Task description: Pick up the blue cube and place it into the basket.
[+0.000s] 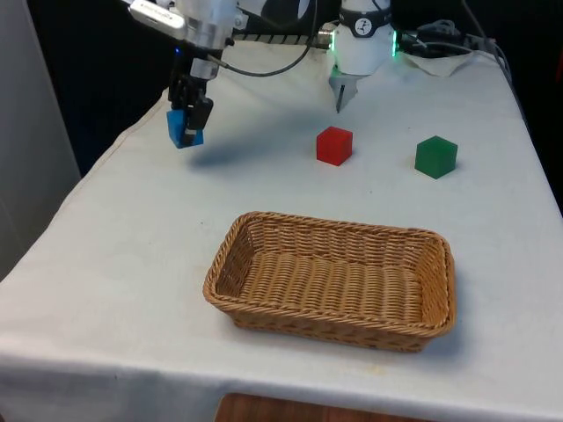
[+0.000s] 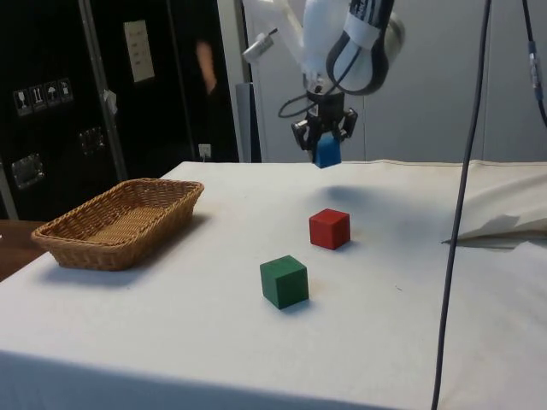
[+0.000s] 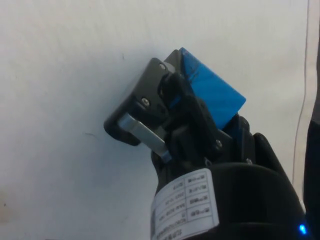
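- the gripper (image 1: 188, 119) hangs above the cloth at the front view's left, its fingers clamped on the blue cube (image 1: 183, 132), which is lifted clear of the table (image 1: 106, 264) with its shadow below it.
- in the wrist view the blue cube sits skewed between the fingers (image 3: 150, 100), one corner jutting out; judge the hold as adequate but not square, so keep the travel smooth and avoid sudden turns.
- the basket (image 1: 230, 255) stands nearer the camera, toward the middle of the front view, well apart from the gripper; carry the cube across at its present height so that it passes over the rim.
- the red cube (image 1: 334, 145) and the green cube (image 1: 435, 156) lie further to the front view's right, off the likely path.
- release only once the cube is over the basket's bare floor, lowered close, to limit bounce.
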`<control>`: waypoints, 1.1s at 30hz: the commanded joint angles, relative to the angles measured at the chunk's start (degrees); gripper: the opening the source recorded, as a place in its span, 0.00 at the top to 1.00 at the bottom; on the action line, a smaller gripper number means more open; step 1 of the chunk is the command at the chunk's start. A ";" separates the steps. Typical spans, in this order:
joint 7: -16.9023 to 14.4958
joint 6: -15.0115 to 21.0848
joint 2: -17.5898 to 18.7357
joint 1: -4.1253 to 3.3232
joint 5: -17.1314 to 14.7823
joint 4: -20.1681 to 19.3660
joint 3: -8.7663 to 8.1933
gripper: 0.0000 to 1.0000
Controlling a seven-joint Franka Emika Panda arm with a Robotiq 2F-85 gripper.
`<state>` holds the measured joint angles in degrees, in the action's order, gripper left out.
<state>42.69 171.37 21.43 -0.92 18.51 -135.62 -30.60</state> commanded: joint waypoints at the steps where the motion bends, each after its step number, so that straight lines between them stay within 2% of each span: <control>1: -0.23 -0.92 -0.63 0.34 -0.74 0.11 0.92 1.00; 10: -0.29 -4.07 -0.69 0.29 -1.78 4.01 2.23 1.00; 11: 0.00 -3.27 -0.06 0.00 -1.03 4.01 1.43 1.00; 12: -0.23 -4.47 -0.69 0.23 -1.83 4.41 2.29 1.00; 18: 0.17 -6.93 -1.32 -0.06 -1.95 6.82 2.75 1.00; 20: 0.23 -6.53 -1.03 -0.11 -1.49 7.05 2.46 1.00; 21: 0.40 -7.85 -1.60 -0.17 -1.95 7.73 2.98 1.00; 27: 1.03 -9.74 -1.89 -0.29 -1.89 9.80 3.67 1.00; 28: 1.03 -9.17 -1.55 -0.17 -1.49 9.85 3.44 1.00; 29: 1.26 -10.43 -1.95 -0.34 -1.89 10.60 3.90 1.00; 33: 1.72 -11.75 -1.95 -0.34 -1.95 12.15 4.53 1.00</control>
<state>44.46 160.03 19.71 -1.20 17.02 -123.42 -26.30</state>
